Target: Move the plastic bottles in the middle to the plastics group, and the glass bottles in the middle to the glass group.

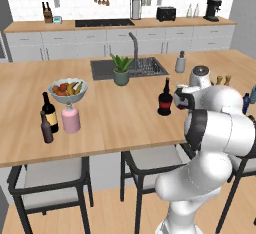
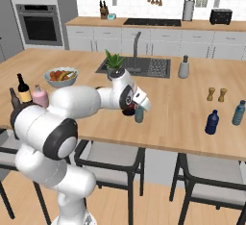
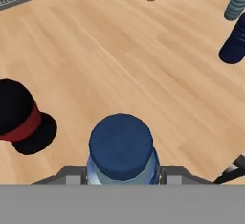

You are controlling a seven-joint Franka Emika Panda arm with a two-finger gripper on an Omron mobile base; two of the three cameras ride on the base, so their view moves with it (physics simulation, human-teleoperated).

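A small plastic bottle [image 3: 122, 146] with a dark blue cap and a pale blue body sits between my fingers, and my gripper [image 3: 123, 174] is shut on it. From the right base view, the gripper [image 2: 139, 108] holds this bottle [image 2: 139, 116] low over the middle of the island. Just beside it stands the squat dark glass bottle [image 1: 165, 99] with a red label [image 3: 19, 120]. The plastics group, a dark blue bottle [image 2: 212, 122] and a teal one [image 2: 238, 113], stands far to the right. The glass group, a tall wine bottle [image 1: 49, 112] and a slim brown bottle [image 1: 46, 128], stands at the left end.
A pink bottle [image 1: 71, 118] and a fruit bowl [image 1: 68, 91] sit by the glass group. A potted plant [image 1: 121, 70], the sink [image 1: 145, 68] and a grey dispenser [image 2: 183, 67] lie behind. Two brown shakers [image 2: 216, 94] stand near the plastics group. Stools [image 2: 110, 159] line the front edge.
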